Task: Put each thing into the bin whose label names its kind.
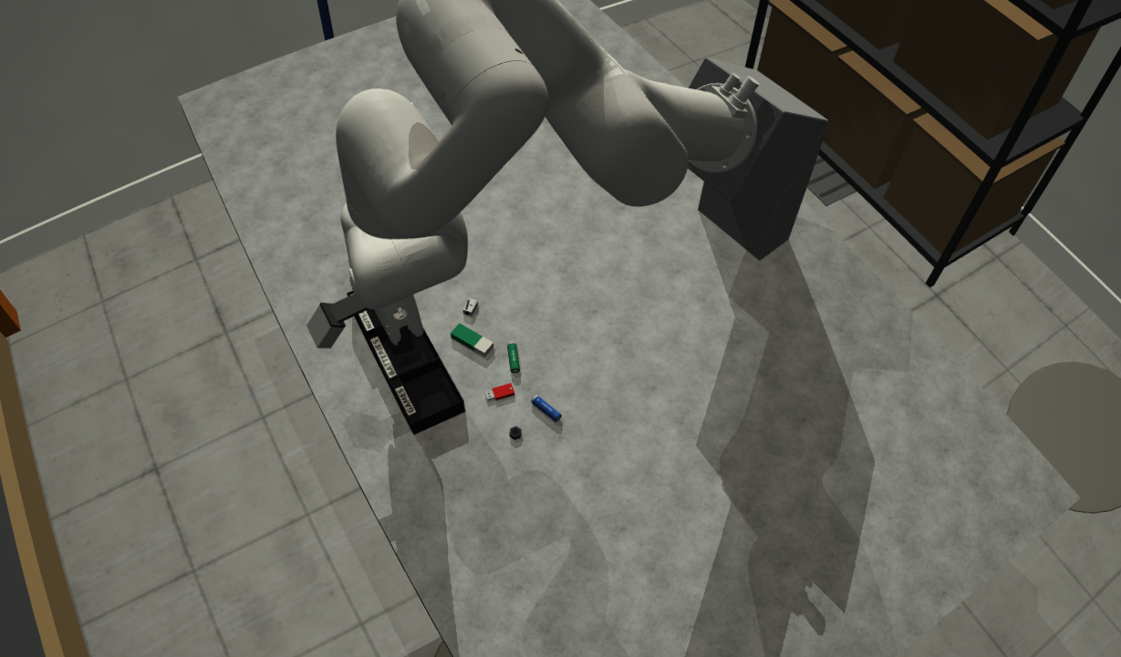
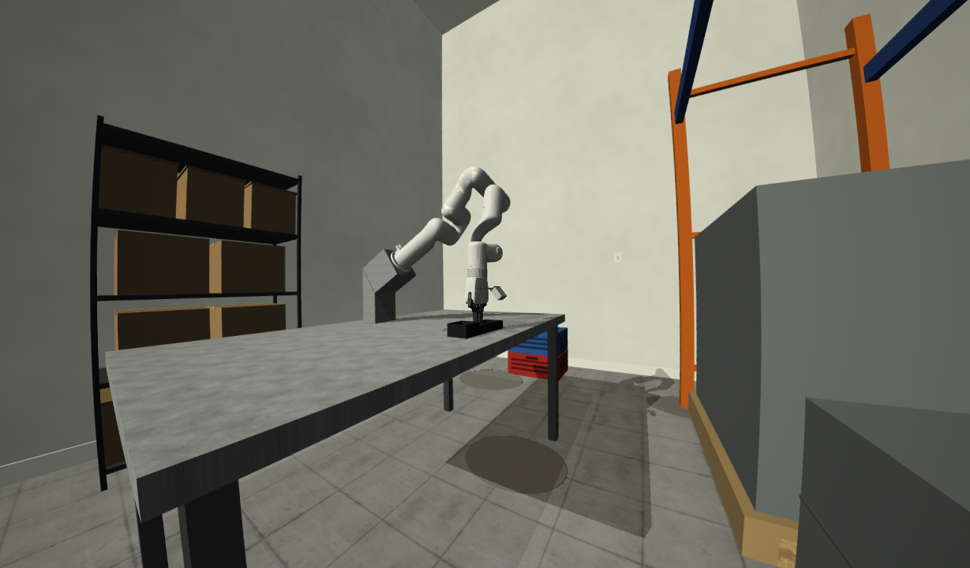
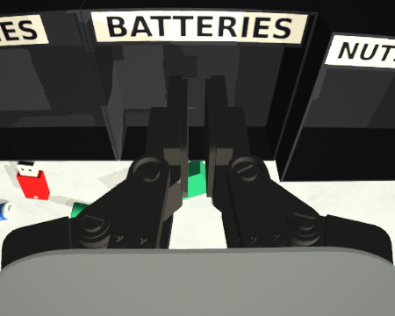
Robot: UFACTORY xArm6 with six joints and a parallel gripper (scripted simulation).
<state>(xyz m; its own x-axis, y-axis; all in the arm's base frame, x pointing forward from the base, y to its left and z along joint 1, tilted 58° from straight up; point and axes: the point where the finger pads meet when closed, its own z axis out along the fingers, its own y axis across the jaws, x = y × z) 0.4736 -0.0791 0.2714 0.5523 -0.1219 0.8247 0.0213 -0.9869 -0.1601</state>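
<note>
Gripper [image 3: 197,94] over the BATTERIES bin [image 3: 200,26], fingers nearly together, nothing between them.

From the wrist view, left to right: bin ending in "MES" [image 3: 17,30], BATTERIES bin, bin starting "NUTS" [image 3: 368,52], joined in one black row. On the table beyond the bins, seen from the top: small grey piece [image 1: 469,307], green-and-white cartridge [image 1: 472,338], green battery [image 1: 513,357], red USB stick [image 1: 501,391], blue battery [image 1: 545,407], black nut [image 1: 514,432].
</note>
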